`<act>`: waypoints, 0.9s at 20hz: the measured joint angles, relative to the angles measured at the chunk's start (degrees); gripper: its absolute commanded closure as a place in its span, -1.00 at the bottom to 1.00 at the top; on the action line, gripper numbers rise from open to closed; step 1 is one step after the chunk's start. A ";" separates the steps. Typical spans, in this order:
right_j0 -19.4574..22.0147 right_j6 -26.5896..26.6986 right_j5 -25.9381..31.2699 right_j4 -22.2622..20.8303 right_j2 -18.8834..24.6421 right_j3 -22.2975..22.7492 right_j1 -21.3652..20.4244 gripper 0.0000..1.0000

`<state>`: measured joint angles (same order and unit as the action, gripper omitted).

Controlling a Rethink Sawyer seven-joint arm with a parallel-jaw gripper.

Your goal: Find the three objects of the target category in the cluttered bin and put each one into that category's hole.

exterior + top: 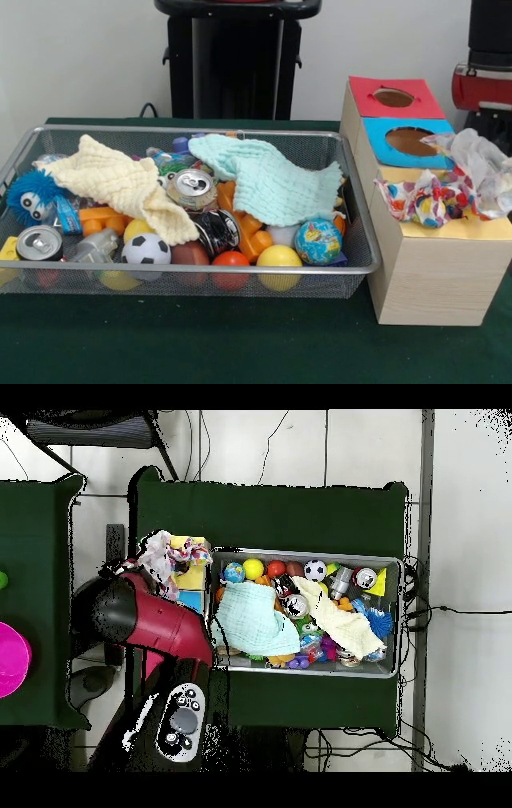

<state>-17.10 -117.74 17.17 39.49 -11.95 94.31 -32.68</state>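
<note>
The wire mesh bin (362,240) holds mixed clutter under a pale yellow cloth (120,184) and a mint cloth (268,180). In it I see an upright can (192,190), a second can (38,242), a crushed dark can (216,230), a soccer ball (146,250), a globe ball (318,242) and a yellow ball (278,260). The wooden box (432,272) to the right has a red hole (393,98) and a blue hole (410,141). Crumpled wrappers (424,200) and white plastic (480,164) lie over its yellow panel. My gripper (490,120) hangs just behind that plastic, mostly hidden.
A blue fuzzy toy (32,196) sits at the bin's left end, with orange blocks (100,218) beside it. In the overhead view the red arm (150,624) reaches over the box (190,596) beside the bin (305,672). Green cloth covers the table (240,344).
</note>
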 measured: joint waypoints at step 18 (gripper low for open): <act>-0.26 0.00 3.14 -0.02 -2.32 -2.93 0.77 1.00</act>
<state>-17.36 -117.74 20.31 39.46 -14.26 91.38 -31.91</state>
